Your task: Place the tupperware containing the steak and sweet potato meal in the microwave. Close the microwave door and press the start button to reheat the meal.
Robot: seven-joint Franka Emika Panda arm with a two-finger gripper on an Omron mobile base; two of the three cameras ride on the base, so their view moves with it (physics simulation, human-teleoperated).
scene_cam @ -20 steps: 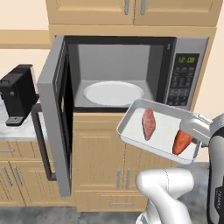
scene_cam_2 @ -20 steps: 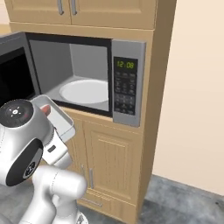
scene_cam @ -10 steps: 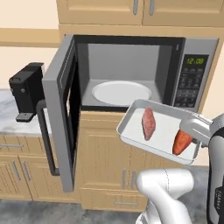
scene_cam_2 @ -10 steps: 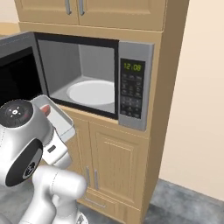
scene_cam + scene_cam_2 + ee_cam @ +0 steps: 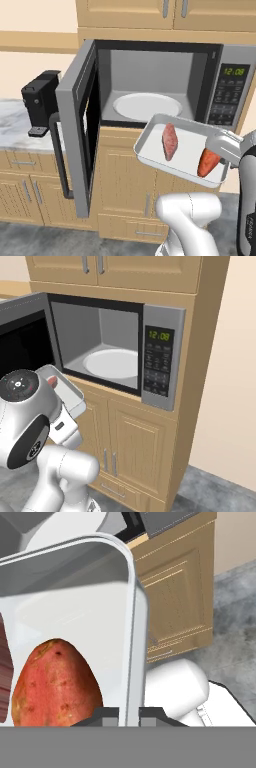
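Marble counter [image 5: 12,125] beside wood cabinets [image 5: 145,446], floor [image 5: 220,491] seemingly grey stone.

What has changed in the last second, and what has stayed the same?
The whole picture has shifted in both base views, so the base has driven; the things themselves did not move. The gripper stays shut on the rim of the tupperware, with steak and sweet potato inside. The microwave door stays open.
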